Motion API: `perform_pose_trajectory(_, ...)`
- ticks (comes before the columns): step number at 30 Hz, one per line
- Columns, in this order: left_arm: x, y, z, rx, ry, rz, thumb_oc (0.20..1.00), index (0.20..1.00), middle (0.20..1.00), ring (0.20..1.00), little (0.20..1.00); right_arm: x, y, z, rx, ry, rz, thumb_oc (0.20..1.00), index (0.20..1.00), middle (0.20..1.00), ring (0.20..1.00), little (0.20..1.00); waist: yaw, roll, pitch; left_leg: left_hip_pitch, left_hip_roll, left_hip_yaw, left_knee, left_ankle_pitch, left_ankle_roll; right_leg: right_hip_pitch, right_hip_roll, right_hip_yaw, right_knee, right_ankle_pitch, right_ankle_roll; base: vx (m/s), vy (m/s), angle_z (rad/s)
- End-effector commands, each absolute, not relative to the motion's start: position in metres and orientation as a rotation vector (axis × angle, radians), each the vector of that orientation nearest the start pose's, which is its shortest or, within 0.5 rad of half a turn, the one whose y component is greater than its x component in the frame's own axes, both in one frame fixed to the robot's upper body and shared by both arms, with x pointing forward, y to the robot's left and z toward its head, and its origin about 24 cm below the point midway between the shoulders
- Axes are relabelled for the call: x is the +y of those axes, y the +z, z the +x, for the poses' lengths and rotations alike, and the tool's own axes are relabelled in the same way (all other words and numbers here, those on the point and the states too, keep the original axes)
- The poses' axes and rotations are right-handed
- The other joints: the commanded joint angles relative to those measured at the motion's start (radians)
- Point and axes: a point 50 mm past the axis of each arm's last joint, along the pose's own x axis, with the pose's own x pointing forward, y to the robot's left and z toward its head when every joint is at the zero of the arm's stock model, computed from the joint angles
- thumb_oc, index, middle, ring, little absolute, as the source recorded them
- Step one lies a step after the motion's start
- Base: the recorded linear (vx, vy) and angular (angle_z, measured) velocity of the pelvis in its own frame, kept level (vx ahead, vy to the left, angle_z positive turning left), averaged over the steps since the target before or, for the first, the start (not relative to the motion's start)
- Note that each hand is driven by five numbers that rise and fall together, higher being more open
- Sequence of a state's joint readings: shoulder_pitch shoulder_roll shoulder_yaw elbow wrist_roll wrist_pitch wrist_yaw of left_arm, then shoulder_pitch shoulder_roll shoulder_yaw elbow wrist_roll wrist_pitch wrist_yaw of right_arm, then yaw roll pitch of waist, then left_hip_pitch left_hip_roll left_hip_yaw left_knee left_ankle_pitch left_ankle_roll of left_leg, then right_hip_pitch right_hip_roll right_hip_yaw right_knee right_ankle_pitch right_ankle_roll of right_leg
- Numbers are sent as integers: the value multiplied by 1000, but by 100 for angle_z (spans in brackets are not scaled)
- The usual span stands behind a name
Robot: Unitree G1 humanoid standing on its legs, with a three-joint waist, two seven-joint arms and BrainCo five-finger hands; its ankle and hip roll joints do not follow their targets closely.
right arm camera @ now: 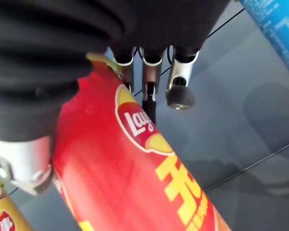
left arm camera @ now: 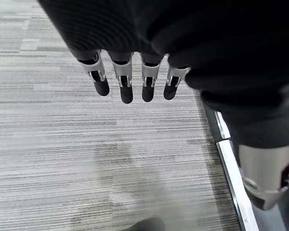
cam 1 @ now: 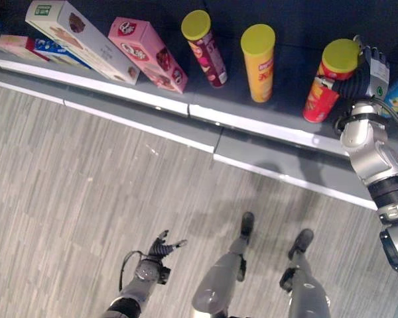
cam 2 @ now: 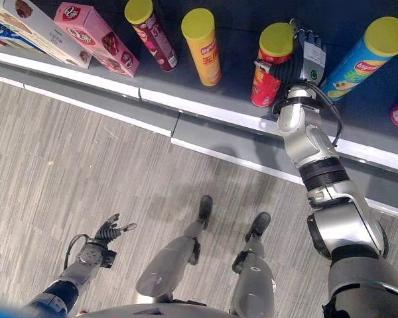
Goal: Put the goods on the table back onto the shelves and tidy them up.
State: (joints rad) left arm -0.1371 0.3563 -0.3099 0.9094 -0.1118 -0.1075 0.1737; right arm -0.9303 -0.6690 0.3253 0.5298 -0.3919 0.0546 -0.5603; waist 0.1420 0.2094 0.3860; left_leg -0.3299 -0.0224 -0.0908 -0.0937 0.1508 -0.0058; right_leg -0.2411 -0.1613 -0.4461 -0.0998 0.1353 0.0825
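Left hand (cam 1: pixel 160 250) hangs low over the grey wood-grain floor (cam 1: pixel 86 199), nearest the robot; fingers (left arm camera: pixel 125 84) straight and relaxed, holding nothing. Farther out, a dark shelf (cam 1: pixel 278 112) with a white front edge carries the goods. Red crisp can (cam 1: pixel 326 81): tall cylinder, yellow lid, red body with a yellow-and-white logo and yellow print; it stands on the shelf, leaning slightly. Right hand (cam 2: pixel 304 59) is at this can, opening round its upper part just below the lid; in the right wrist view the fingers (right arm camera: pixel 179 86) stand straight and open past the can. Left of it along the shelf, apart from each other: orange can (cam 1: pixel 259 63), maroon can (cam 1: pixel 206 48), both yellow-lidded, then a pink box (cam 1: pixel 147 53) and a white box (cam 1: pixel 79 38) standing upright. To the right of the red can, a blue can (cam 2: pixel 365 56) with a yellow lid.
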Motion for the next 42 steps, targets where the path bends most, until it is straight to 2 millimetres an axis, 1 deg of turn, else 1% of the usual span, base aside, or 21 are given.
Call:
perform_pose_trajectory(1,242,-93,218,669,70,522,1000,1000,1000,1000,1000,-212,276,371,-733,-592,-1090,1000,1000,1000,1000,1000,12,-39,-31,-1,-9,31,6,-107,-61,86,-63,9,38,-155,63,0,0,0)
perform_pose_trajectory(8,241,-92,222,662,87,523,1000,1000,1000,1000,1000,-200,270,365,-787,-601,-1048,1000,1000,1000,1000,1000,2,-52,-35,7,-4,37,6,-112,-58,91,-60,14,35,-155,63,0,0,0)
perform_pose_trajectory(14,241,-90,225,661,105,524,1000,1000,1000,1000,1000,-182,253,358,-813,-525,-1017,1000,1000,1000,1000,1000,-11,-62,-39,10,0,41,6,-112,-57,96,-56,12,26,-147,62,-31,0,-1)
perform_pose_trajectory(15,242,-90,225,664,112,519,1000,1000,1000,1000,1000,-174,246,353,-829,-477,-1000,1000,1000,1000,1000,1000,-16,-70,-39,21,4,49,6,-117,-58,101,-55,18,29,-149,62,-45,8,-2)
perform_pose_trajectory(16,243,-91,223,672,115,515,1000,1000,1000,1000,1000,-170,244,349,-838,-450,-991,1000,1000,1000,1000,1000,-19,-74,-41,23,6,52,6,-118,-58,104,-54,19,27,-149,61,-41,8,0)
perform_pose_trajectory(18,246,-93,220,693,128,508,1000,1000,1000,1000,1000,-162,231,340,-830,-335,-970,1000,1000,1000,1000,1000,-32,-89,-50,36,12,61,6,-123,-58,114,-52,20,22,-148,59,-16,4,-6)
perform_pose_trajectory(20,249,-96,215,718,140,505,1000,1000,1000,1000,1000,-152,217,323,-826,-201,-894,1000,1000,1000,1000,1000,-53,-113,-61,53,19,71,6,-131,-57,130,-47,23,15,-143,60,-4,0,-10)
perform_pose_trajectory(21,249,-96,215,718,139,506,1000,1000,1000,1000,1000,-152,217,323,-825,-201,-894,1000,1000,1000,1000,1000,-54,-112,-63,51,18,68,6,-129,-56,130,-47,20,13,-141,60,1,9,-3)
perform_pose_trajectory(22,249,-98,213,730,141,504,1000,1000,1000,1000,1000,-149,211,315,-822,-144,-877,1000,1000,1000,1000,1000,-65,-123,-71,58,20,72,6,-134,-55,135,-46,20,13,-141,60,15,10,-6)
perform_pose_trajectory(23,253,-100,209,757,152,506,1000,1000,1000,1000,1000,-150,199,300,-802,-36,-872,1000,1000,1000,1000,1000,-91,-150,-86,82,27,86,6,-145,-54,151,-43,27,13,-142,61,30,9,-6)
perform_pose_trajectory(25,259,-103,202,784,166,508,1000,1000,1000,1000,1000,-159,186,283,-758,16,-868,1000,1000,1000,1000,1000,-111,-174,-103,108,33,102,6,-155,-53,168,-40,32,13,-145,64,31,1,-10)
perform_pose_trajectory(28,262,-108,191,818,176,498,1000,1000,1000,1000,1000,-171,154,262,-599,135,-751,1000,1000,1000,1000,1000,-138,-207,-131,149,42,128,6,-170,-53,193,-34,45,13,-149,68,22,11,-32)
perform_pose_trajectory(30,263,-112,186,843,179,493,1000,1000,1000,1000,1000,-181,129,254,-469,170,-742,1000,1000,1000,1000,1000,-153,-224,-151,176,49,146,6,-181,-53,210,-29,55,13,-153,69,27,4,-30)
perform_pose_trajectory(33,263,-116,177,864,195,473,1000,1000,1000,1000,1000,-203,102,246,-318,124,-797,1000,1000,1000,1000,1000,-171,-243,-178,210,56,172,6,-189,-51,225,-21,71,13,-154,71,11,-6,-30)
perform_pose_trajectory(34,261,-118,175,874,188,470,1000,1000,1000,1000,1000,-213,85,241,-222,110,-799,1000,1000,1000,1000,1000,-178,-251,-193,229,61,186,6,-194,-51,238,-19,78,13,-156,71,21,-17,-27)
perform_pose_trajectory(35,261,-118,175,874,188,470,1000,1000,1000,1000,1000,-213,85,241,-221,109,-799,1000,1000,1000,1000,1000,-176,-252,-192,231,61,187,6,-195,-51,239,-19,79,13,-157,71,24,-14,-30)
perform_pose_trajectory(37,259,-121,170,885,172,470,1000,1000,1000,1000,1000,-224,61,233,-96,118,-790,1000,1000,1000,1000,1000,-182,-258,-206,250,64,196,6,-200,-51,254,-17,85,13,-159,70,1,-9,-26)
perform_pose_trajectory(39,258,-122,166,889,150,467,1000,1000,1000,1000,1000,-236,18,220,135,140,-716,1000,1000,1000,1000,1000,-187,-264,-215,265,66,205,6,-205,-53,262,-14,92,13,-161,68,-26,-7,-9)
perform_pose_trajectory(40,258,-122,163,889,124,466,1000,1000,1000,1000,1000,-243,-15,203,318,181,-674,1000,1000,1000,1000,1000,-190,-268,-228,278,67,208,6,-210,-53,273,-12,95,13,-165,68,0,0,0)
perform_pose_trajectory(41,255,-125,159,903,86,460,1000,1000,1000,1000,1000,-252,-66,174,587,198,-607,1000,1000,1000,1000,1000,-188,-273,-237,292,70,212,6,-214,-53,284,-9,98,13,-169,67,0,0,0)
perform_pose_trajectory(42,254,-127,156,915,79,453,1000,1000,1000,1000,1000,-256,-83,162,686,191,-609,1000,1000,1000,1000,1000,-189,-274,-246,295,69,210,6,-215,-52,286,-10,98,13,-171,68,-4,-18,-7)
